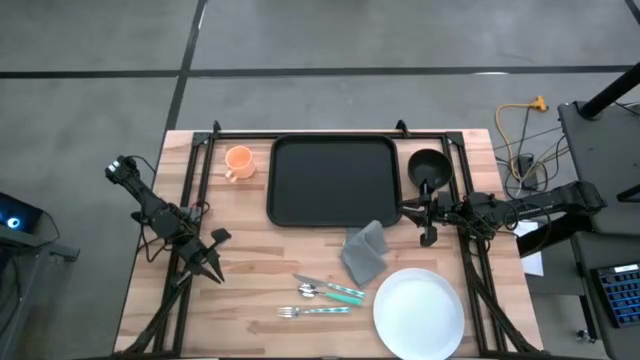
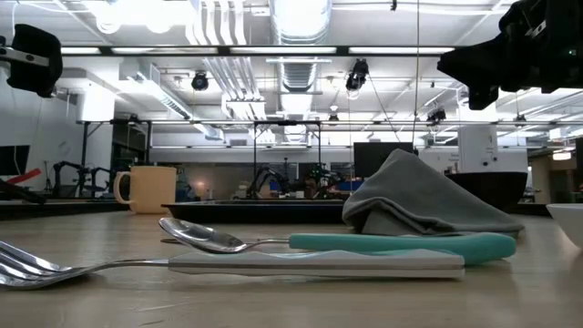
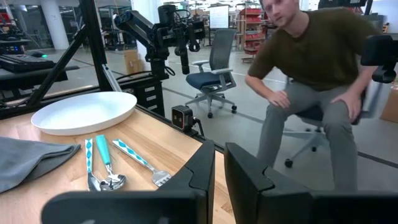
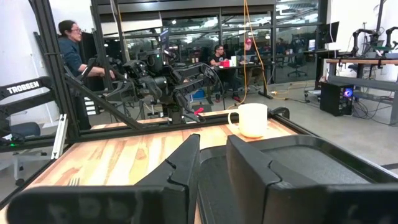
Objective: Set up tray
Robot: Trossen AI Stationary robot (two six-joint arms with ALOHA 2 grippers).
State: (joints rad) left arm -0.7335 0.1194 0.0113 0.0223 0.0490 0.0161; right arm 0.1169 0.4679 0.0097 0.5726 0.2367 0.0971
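The black tray (image 1: pixel 335 180) lies flat at the table's far middle, with nothing on it. An orange mug (image 1: pixel 238 162) stands left of it and a black bowl (image 1: pixel 430 168) right of it. A crumpled grey napkin (image 1: pixel 365 253), a fork and spoons with teal handles (image 1: pixel 325 295) and a round white plate (image 1: pixel 418 312) lie near the front. My left gripper (image 1: pixel 214 270) hovers over the table's left front, narrowly open (image 3: pixel 219 155). My right gripper (image 1: pixel 408 210) hovers at the tray's right edge, pointing left, also narrowly open (image 4: pixel 212 146).
A black frame rail runs along the table's far edge (image 1: pixel 330 132), and diagonal struts stand at both sides. A person sits on a chair (image 3: pixel 311 81) beyond the front edge, and other people sit beyond the table's left side (image 4: pixel 71 43). Bare wood lies between mug and cutlery (image 1: pixel 260 250).
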